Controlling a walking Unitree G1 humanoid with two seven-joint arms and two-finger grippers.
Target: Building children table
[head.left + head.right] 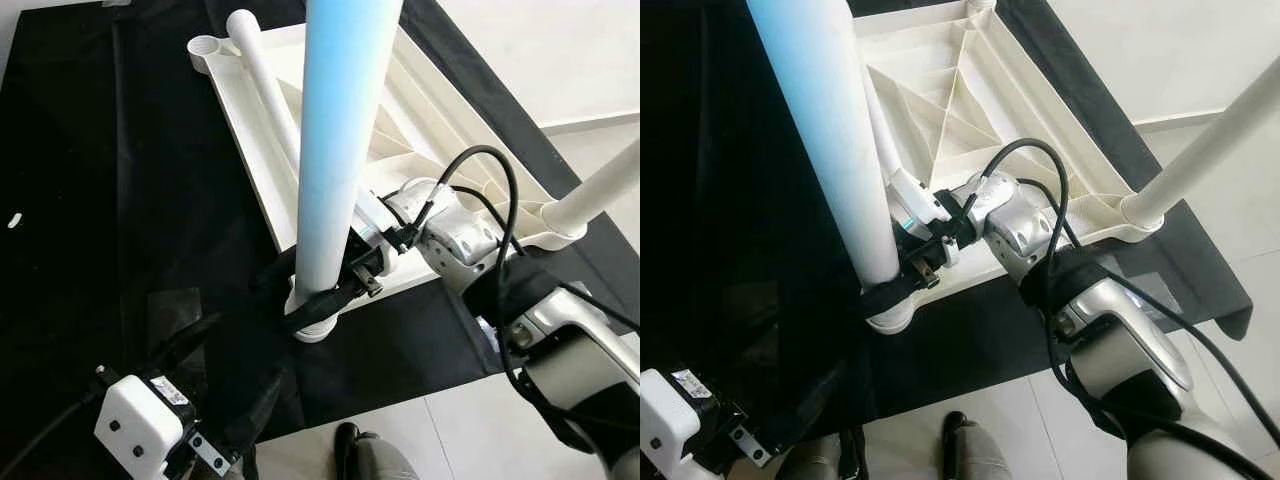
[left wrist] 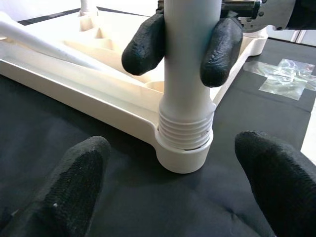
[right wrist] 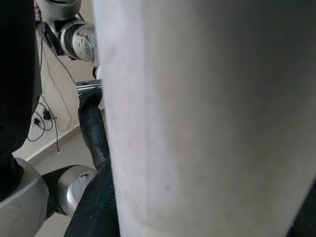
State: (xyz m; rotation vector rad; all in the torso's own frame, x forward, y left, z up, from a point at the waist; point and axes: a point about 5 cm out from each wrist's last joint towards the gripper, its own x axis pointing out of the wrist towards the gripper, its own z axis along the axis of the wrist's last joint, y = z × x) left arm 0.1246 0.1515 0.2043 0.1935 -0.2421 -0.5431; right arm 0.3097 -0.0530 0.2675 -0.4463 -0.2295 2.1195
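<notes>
The white table top (image 1: 420, 120) lies upside down on a black cloth. A white leg (image 1: 335, 150) stands upright in the near corner socket (image 2: 183, 157), with several threads (image 2: 185, 131) showing above the socket rim. My right gripper (image 2: 182, 47) is shut on this leg just above the threads, one black finger (image 2: 143, 44) on each side. My left gripper (image 2: 175, 163) is open, low over the cloth in front of the socket, not touching the leg. A second leg (image 1: 595, 190) stands in the right corner. A third leg (image 1: 265, 85) lies loose on the table top.
The black cloth (image 1: 90, 200) covers a work table to my left and under the table top. Pale tiles (image 1: 470, 430) lie in front and to the right. An empty socket (image 1: 206, 47) sits at the far corner. A shiny tape patch (image 2: 286, 79) is on the cloth. A dark shoe (image 1: 346, 437) shows at the bottom edge.
</notes>
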